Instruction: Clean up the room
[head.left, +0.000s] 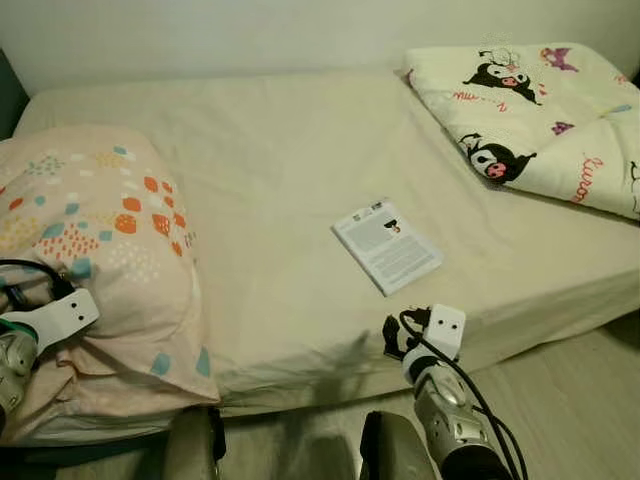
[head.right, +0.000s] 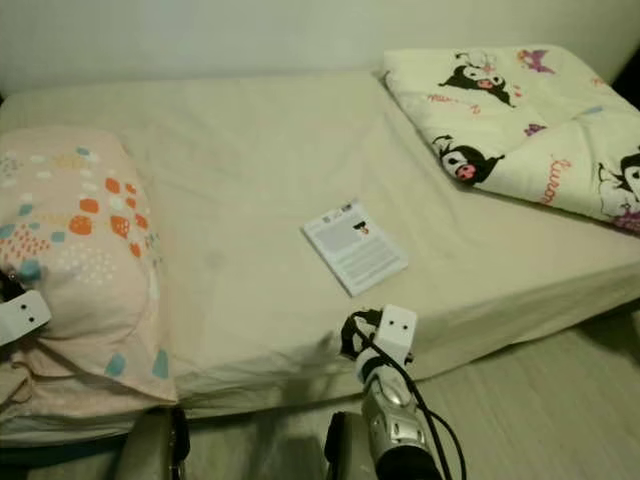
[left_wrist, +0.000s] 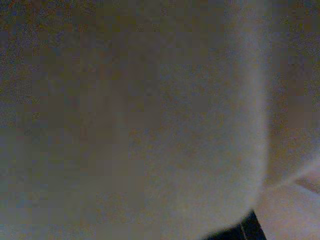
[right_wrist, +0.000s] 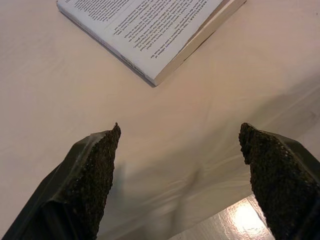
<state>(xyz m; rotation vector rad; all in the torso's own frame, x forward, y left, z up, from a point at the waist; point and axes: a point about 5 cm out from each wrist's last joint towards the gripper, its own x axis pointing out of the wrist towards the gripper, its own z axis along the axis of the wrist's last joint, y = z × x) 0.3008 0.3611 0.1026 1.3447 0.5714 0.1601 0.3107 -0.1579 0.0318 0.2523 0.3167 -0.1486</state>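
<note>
Bed (head.left: 300, 160) carries everything: folded cartoon-print blanket (head.left: 540, 120) at the far right corner, patterned pillow (head.left: 100, 250) at the left end, paperback book (head.left: 387, 245) flat mid-mattress near the front edge. Book lies straight ahead of the right hand (right_wrist: 180, 135), just past its fingertips, long axis skewed diagonal to the approach. Right hand is wide open, empty, clearly nearer. Left hand (head.left: 50, 320) sits against the pillow; can't tell its opening.
</note>
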